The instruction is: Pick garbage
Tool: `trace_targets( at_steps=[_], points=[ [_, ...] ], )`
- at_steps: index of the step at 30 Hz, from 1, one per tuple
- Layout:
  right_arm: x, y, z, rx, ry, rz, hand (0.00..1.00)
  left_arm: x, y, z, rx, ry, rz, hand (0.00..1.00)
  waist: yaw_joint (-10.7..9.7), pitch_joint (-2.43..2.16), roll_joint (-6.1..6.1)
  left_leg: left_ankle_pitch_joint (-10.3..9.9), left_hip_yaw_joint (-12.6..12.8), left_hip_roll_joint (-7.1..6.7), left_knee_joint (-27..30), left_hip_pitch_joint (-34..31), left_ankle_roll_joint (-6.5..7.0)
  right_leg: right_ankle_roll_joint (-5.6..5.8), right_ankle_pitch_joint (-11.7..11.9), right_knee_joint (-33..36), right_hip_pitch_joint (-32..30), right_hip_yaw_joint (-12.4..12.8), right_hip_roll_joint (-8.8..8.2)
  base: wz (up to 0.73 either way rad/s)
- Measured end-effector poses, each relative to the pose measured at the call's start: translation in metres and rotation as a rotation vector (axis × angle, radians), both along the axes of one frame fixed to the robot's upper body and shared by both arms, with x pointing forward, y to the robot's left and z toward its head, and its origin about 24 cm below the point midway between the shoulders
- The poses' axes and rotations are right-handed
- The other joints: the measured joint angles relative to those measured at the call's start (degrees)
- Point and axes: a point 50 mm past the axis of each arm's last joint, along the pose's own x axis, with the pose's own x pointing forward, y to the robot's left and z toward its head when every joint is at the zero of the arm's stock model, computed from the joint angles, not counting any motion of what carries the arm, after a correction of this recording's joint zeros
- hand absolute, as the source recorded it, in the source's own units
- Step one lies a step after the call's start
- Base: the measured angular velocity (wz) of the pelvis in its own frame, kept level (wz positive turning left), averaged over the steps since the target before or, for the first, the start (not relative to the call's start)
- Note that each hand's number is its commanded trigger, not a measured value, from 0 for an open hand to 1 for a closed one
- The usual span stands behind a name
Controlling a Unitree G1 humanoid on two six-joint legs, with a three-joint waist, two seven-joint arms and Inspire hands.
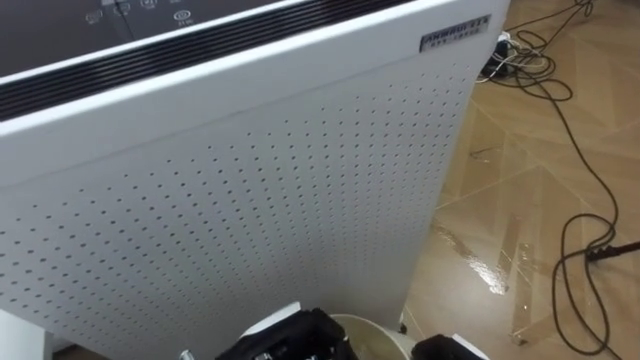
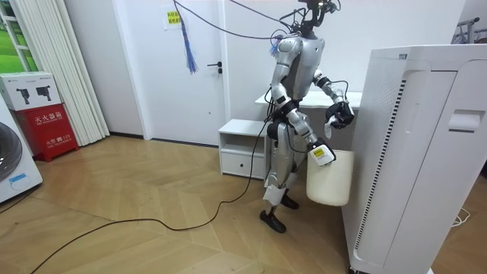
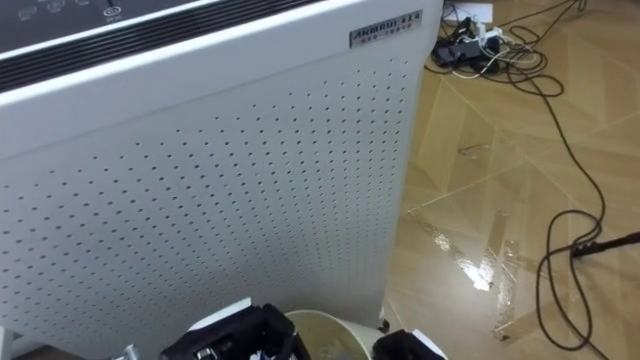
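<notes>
I stand close in front of a tall white perforated air purifier [image 1: 250, 190], seen from the side as the purifier [image 2: 415, 152] in the room view. A cream waste bin [image 2: 329, 179] hangs at my front, just off the floor. Its rim [image 1: 375, 335] shows at the bottom edge below me. My right hand [image 2: 319, 156] grips the bin's upper edge and shows as a dark shape [image 1: 450, 348] right of the rim. My left hand [image 1: 290, 340] is raised at waist height, also seen as the hand [image 2: 338, 116] near the purifier's face.
Wood floor lies to my right, with black cables [image 1: 575, 240] looping across it and a power strip [image 1: 500, 50] with plugs at the far end. A strip of clear tape [image 1: 515, 275] shines on the boards. A low white cabinet [image 2: 242, 148] stands behind me by the wall.
</notes>
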Motion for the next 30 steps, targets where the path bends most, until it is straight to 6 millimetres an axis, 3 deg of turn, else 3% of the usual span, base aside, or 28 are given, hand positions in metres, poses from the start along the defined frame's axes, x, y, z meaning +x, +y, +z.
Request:
trace_targets(
  at_steps=[9, 30],
  points=[
    [-0.002, 0.003, -0.005, 0.003, 0.023, 0.003, 1.00, -0.002, 0.003, -0.012, 0.075, 0.023, 0.001, 0.00, 0.02, 0.02, 0.01, 0.20, -0.44, 0.04, 0.08, -1.87, 0.00, -0.09, 0.05, 0.09, -1.76, -0.28, -0.10, 0.01],
    [-0.006, -0.001, -0.011, -0.021, 0.048, -0.011, 1.00, 0.000, -0.004, -0.011, 0.046, 0.012, 0.015, 0.00, 0.17, 0.29, -0.66, 0.20, 0.36, 0.42, -0.04, -2.60, -0.01, -0.19, 0.16, 0.12, -2.93, 0.12, 0.07, -0.01]
  ],
)
